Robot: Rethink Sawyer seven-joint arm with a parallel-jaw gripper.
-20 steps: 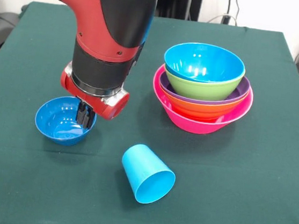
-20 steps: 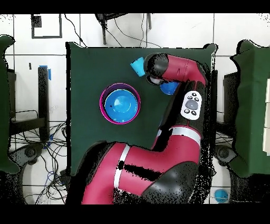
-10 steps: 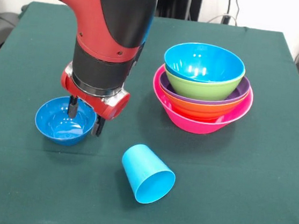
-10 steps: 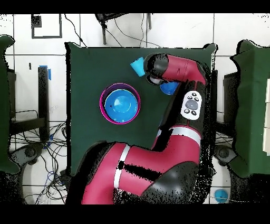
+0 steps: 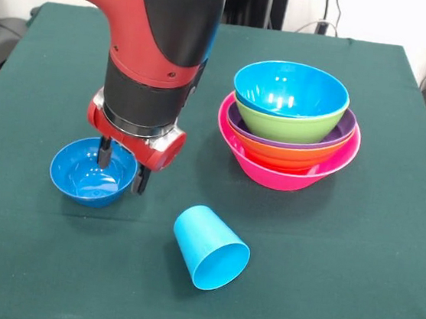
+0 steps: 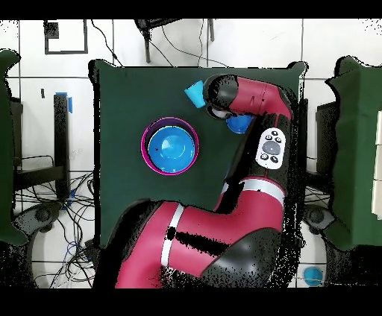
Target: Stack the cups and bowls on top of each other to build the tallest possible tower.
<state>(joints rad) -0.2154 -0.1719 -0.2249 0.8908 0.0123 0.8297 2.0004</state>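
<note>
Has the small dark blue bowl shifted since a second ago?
No. The small dark blue bowl sits at the same spot relative to the tower.

I count six bowls: five nested in one tower [image 5: 287, 149] at right (pink, orange, purple, lime green, sky blue), plus one small dark blue bowl [image 5: 88, 174] at left. One sky blue cup [image 5: 209, 248], near centre. One table [image 5: 353, 283].
</note>
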